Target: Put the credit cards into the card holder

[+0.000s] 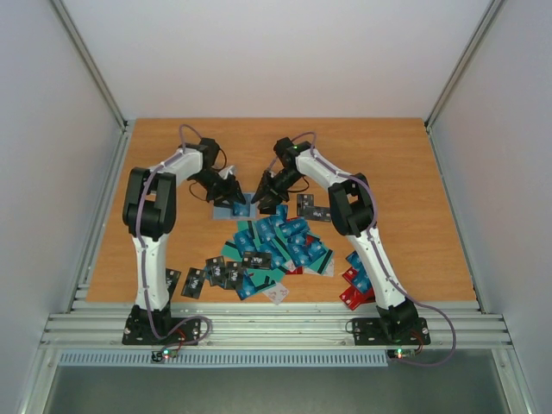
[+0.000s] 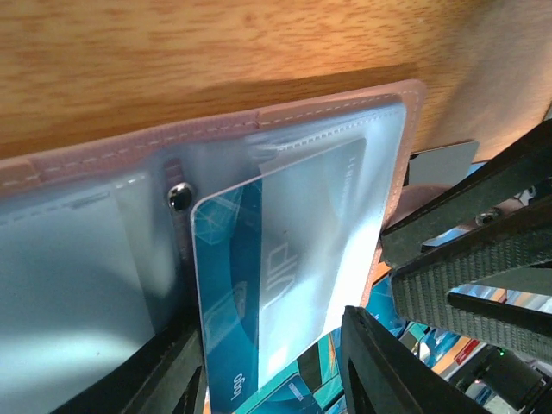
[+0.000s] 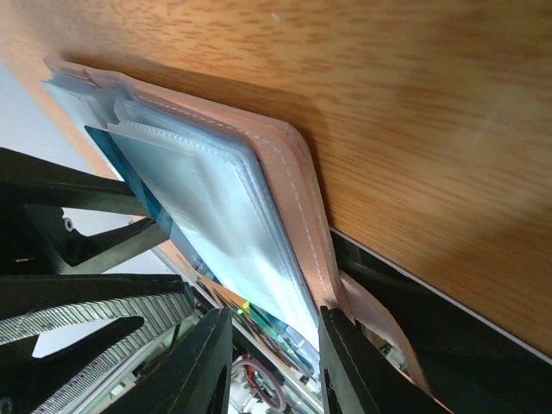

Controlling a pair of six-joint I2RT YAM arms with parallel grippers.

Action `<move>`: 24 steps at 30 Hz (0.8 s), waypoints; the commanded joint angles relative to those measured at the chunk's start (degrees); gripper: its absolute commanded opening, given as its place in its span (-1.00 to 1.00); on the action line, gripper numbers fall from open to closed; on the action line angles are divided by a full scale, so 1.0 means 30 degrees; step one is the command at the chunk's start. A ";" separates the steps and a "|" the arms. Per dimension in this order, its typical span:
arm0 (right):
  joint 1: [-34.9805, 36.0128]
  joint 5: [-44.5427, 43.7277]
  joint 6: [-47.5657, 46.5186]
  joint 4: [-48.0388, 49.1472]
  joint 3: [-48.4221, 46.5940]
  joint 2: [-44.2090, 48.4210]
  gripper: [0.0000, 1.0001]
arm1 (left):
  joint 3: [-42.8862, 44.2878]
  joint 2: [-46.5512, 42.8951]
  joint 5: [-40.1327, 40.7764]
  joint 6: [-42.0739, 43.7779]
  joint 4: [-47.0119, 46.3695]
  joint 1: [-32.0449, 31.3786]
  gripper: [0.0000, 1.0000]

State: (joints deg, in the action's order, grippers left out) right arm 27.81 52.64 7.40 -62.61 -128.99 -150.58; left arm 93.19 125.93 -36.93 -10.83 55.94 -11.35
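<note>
Orange-brown wooden table (image 1: 397, 172) inside white walls (image 1: 52, 129). At its far middle is the soft pinkish-brown card holder (image 2: 285, 121), open, the right gripper (image 3: 276, 321) part open at its edge. 1 thin teal plastic credit card (image 2: 228, 285) sits half inside a clear pocket (image 2: 332, 216); the left gripper (image 2: 274, 354) stands spread around its free end, not gripping. Next, we judge, it needs pushing home. Loose cards (image 1: 276, 246) in blue, black and red wait nearby; 2 crowded grippers leave little room.
</note>
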 commanded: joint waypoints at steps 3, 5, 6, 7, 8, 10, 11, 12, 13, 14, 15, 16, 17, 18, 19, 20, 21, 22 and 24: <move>0.0104 -0.1350 0.0665 0.1392 0.0897 -0.0359 -0.41 | 0.1001 0.0100 0.1642 -0.0696 0.1547 -0.0471 -0.09; 0.0104 -0.1296 0.0690 0.1485 0.1023 -0.0324 -0.41 | 0.1277 0.0238 0.1910 -0.0806 0.1859 -0.0543 -0.08; 0.0104 -0.1274 0.0696 0.1520 0.1052 -0.0318 -0.41 | 0.1409 0.0302 0.2066 -0.0904 0.1996 -0.0594 -0.08; 0.0130 -0.1260 0.0672 0.1543 0.1055 -0.0314 -0.41 | 0.1521 0.0362 0.2185 -0.0968 0.2119 -0.0611 -0.08; 0.0133 -0.1237 0.0669 0.1561 0.1070 -0.0313 -0.41 | 0.1630 0.0420 0.2350 -0.1108 0.2218 -0.0639 -0.08; 0.0135 -0.1207 0.0691 0.1618 0.1121 -0.0288 -0.41 | 0.1894 0.0545 0.2673 -0.1389 0.2484 -0.0684 -0.08; 0.0148 -0.1186 0.0712 0.1658 0.1130 -0.0270 -0.41 | 0.2025 0.0623 0.2868 -0.1507 0.2612 -0.0736 -0.08; 0.0161 -0.1172 0.0747 0.1707 0.1164 -0.0257 -0.41 | 0.2213 0.0709 0.3138 -0.1768 0.2796 -0.0816 -0.08; 0.0140 -0.1130 0.0799 0.1812 0.1208 -0.0229 -0.42 | 0.2394 0.0797 0.3406 -0.1966 0.2988 -0.0895 -0.08; 0.0156 -0.1087 0.0853 0.1935 0.1251 -0.0193 -0.42 | 0.2574 0.0911 0.3579 -0.2113 0.3177 -0.0971 -0.08; 0.0162 -0.1058 0.0933 0.2056 0.1314 -0.0148 -0.42 | 0.2761 0.1024 0.3754 -0.2302 0.3328 -0.1050 -0.08; 0.0163 -0.1014 0.1042 0.2214 0.1421 -0.0132 -0.42 | 0.2967 0.1140 0.3938 -0.2409 0.3487 -0.1170 -0.07; 0.0141 -0.0949 0.1162 0.2414 0.1523 -0.0082 -0.42 | 0.3100 0.1250 0.4070 -0.2540 0.3620 -0.1299 -0.04; 0.0160 -0.0890 0.1276 0.2629 0.1630 -0.0035 -0.42 | 0.3204 0.1382 0.4164 -0.2648 0.3710 -0.1465 -0.01; 0.0162 -0.0839 0.1404 0.2906 0.1790 0.0046 -0.42 | 0.3261 0.1449 0.4278 -0.2723 0.3780 -0.1610 -0.01; 0.0163 -0.0799 0.1489 0.3086 0.1891 0.0091 -0.42 | 0.3298 0.1509 0.4490 -0.2814 0.3836 -0.1775 0.00; 0.0159 -0.0765 0.1562 0.3240 0.1969 0.0144 -0.42 | 0.3361 0.1556 0.4670 -0.2874 0.3864 -0.1938 0.00; 0.0162 -0.0743 0.1651 0.3355 0.2052 0.0169 -0.42 | 0.3420 0.1599 0.4916 -0.2972 0.3949 -0.2137 0.00; 0.0161 -0.0688 0.1757 0.3573 0.2230 0.0213 -0.42 | 0.3527 0.1700 0.5272 -0.3109 0.4048 -0.2314 -0.01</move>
State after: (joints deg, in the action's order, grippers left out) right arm 27.92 54.17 10.04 -55.44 -124.77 -148.97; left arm 102.17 129.25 -24.32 -18.26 65.28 -16.69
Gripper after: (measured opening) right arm 0.290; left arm 0.498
